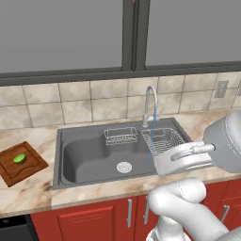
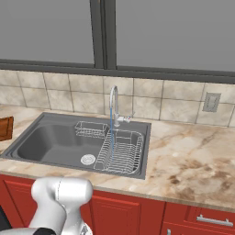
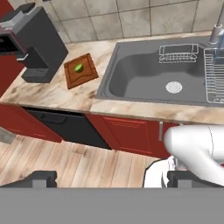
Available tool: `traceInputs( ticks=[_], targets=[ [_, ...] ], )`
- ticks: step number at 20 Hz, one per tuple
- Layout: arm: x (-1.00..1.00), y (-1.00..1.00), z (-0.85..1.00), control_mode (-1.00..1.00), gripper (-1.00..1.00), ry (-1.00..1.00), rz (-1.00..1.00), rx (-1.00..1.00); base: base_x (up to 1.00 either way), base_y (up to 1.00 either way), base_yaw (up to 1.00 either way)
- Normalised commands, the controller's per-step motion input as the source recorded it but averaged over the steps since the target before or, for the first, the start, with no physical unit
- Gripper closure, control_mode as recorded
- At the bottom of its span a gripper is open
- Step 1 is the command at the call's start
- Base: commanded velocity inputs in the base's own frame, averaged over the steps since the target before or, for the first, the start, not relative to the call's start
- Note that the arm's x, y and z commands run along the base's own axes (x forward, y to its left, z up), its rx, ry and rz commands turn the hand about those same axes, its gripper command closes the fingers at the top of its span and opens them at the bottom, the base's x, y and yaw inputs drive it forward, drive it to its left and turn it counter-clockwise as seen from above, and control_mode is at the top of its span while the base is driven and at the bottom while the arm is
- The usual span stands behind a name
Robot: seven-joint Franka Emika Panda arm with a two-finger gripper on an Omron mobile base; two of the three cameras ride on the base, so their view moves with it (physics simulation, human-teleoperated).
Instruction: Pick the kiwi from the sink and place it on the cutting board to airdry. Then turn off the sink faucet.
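The kiwi [image 1: 20,158] [image 3: 78,68] lies on the cutting board [image 1: 30,168] [image 3: 86,77], which rests on the counter left of the sink [image 1: 89,155] [image 2: 50,142] [image 3: 140,74]. A corner of the board [image 2: 5,128] also pokes in at the left edge of the right base view. The sink faucet [image 1: 149,103] [image 2: 113,103] [image 3: 215,33] stands behind the basin, and a thin blue stream of water [image 1: 152,136] [image 2: 111,133] falls from its spout. My gripper [image 3: 113,179] is open and empty, held back from the counter and high over the floor, far from the faucet.
A wire rack sits in the right part of the basin, and a smaller one at the back, behind the round drain [image 1: 124,166]. A dark coffee machine [image 3: 35,43] stands left of the board. Red cabinets [image 3: 127,131] and a black dishwasher front [image 3: 65,124] run below the counter.
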Motion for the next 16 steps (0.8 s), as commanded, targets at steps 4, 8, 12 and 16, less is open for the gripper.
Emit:
traceInputs(
  ticks=[4,8,12,16],
  targets=[
    [-0.42,-0.96,0.06,-1.0,-1.0,0.0,0.0,-0.02,0.0,0.0,0.0],
    [-0.37,-0.99,0.11,-1.0,-1.0,0.0,0.0,-0.03,0.0,0.0,0.0],
    [-0.3,-0.96,0.13,-1.0,-1.0,0.0,0.0,-0.03,0.0,0.0,0.0],
    [-0.2,-0.83,0.06,-1.0,-1.0,0.0,0.0,0.0,0.0,0.0,0.0]
  ],
)
